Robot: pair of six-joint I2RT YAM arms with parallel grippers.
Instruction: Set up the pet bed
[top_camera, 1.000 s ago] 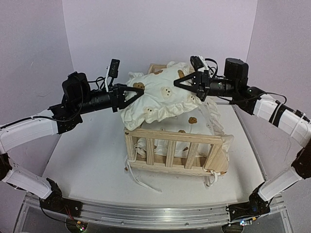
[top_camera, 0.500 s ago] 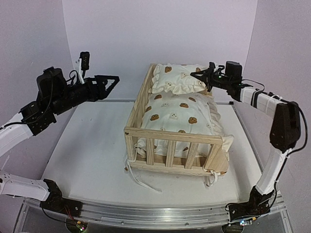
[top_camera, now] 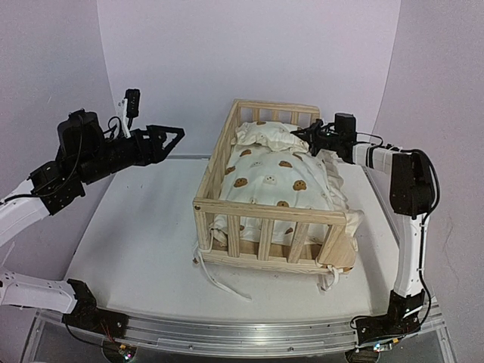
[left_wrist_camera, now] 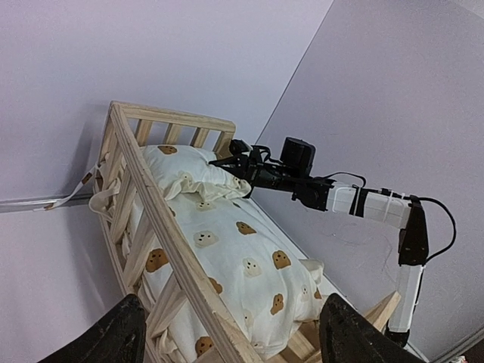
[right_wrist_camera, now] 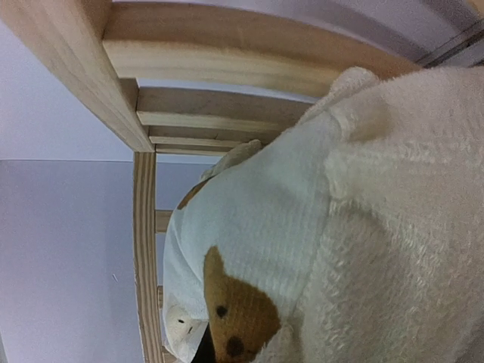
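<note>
Pillow (top_camera: 266,136) held against pet bed's (top_camera: 268,210) far rail (top_camera: 274,106); left claw (top_camera: 175,141) well apart.

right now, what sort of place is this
Probably a robot lab bench, not a home: left arm and right arm bolted to an aluminium rail, plain lilac backdrop walls, and a pet bed on a white table.

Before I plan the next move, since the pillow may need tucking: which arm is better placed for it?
Right. The right tool is shut on the pillow at its corner, at the head of the bed. The left tool hangs open, well away from the bed, touching nothing.
</note>
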